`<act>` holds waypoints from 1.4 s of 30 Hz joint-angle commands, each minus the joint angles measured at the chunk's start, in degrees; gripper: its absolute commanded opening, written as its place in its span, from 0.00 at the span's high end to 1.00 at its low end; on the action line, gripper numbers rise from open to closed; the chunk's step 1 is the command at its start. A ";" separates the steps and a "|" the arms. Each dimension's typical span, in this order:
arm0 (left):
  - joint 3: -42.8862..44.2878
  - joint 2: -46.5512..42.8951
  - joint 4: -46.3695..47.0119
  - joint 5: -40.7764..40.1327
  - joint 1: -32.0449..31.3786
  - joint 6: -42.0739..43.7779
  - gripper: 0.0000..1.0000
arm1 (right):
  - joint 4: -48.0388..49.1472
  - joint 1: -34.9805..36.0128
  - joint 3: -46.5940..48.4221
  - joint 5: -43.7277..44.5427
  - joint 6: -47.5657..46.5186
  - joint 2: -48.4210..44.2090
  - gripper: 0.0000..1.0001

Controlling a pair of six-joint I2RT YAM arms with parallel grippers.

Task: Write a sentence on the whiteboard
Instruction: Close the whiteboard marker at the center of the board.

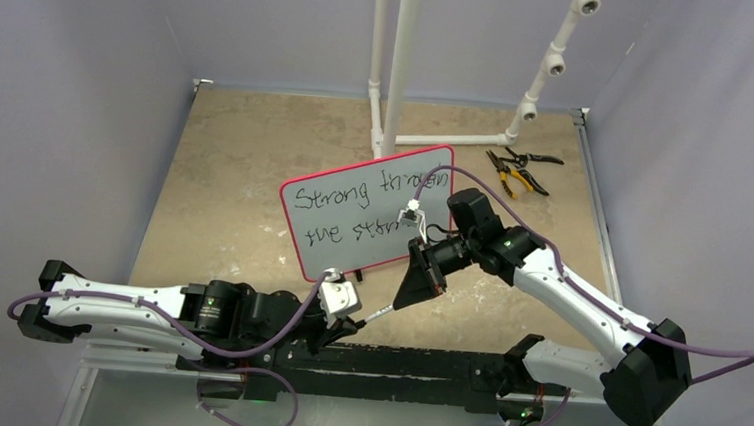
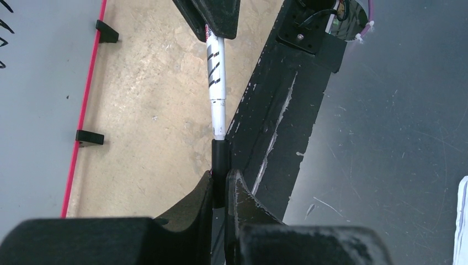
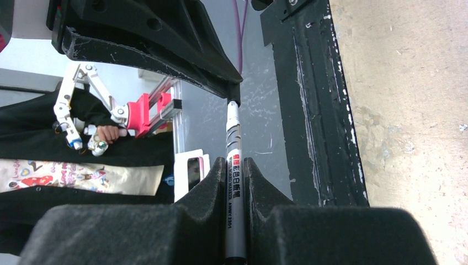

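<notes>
Clamping the slim white-and-grey marker (image 3: 233,138) mid-barrel in the right gripper (image 3: 234,174), jaws tight on it. Pinching its small black plastic cap (image 2: 219,157) in the left gripper (image 2: 221,187), jaws closed on that. Possibly seating nib in cap, the only container here, with the joint too hidden to judge. Light, stiff, slick barrel, best gripped mid-body. Beyond, on the tan table (image 1: 236,163), the rounded pale grey, red-edged whiteboard (image 1: 396,164), rigid and smooth, bearing the black handwritten sentence (image 1: 329,198).

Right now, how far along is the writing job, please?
Done: the sentence looks written on the whiteboard, two lines. In hand: right jaws clamp the marker, left jaws its black cap, meeting at the tip. Left: probably seat the cap, put the marker down.
</notes>
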 commanded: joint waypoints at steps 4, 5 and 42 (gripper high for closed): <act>0.55 0.68 3.08 -1.44 -0.07 3.89 1.00 | 2.35 0.04 -0.26 -3.52 -0.22 -0.26 1.00; 0.70 0.86 3.34 -1.63 -0.07 4.33 1.00 | 2.34 0.02 -0.13 -3.63 -0.40 -0.15 1.00; 18.79 12.36 11.99 -0.11 0.30 9.24 1.00 | 5.04 0.04 -3.69 -4.56 -1.60 -2.74 1.00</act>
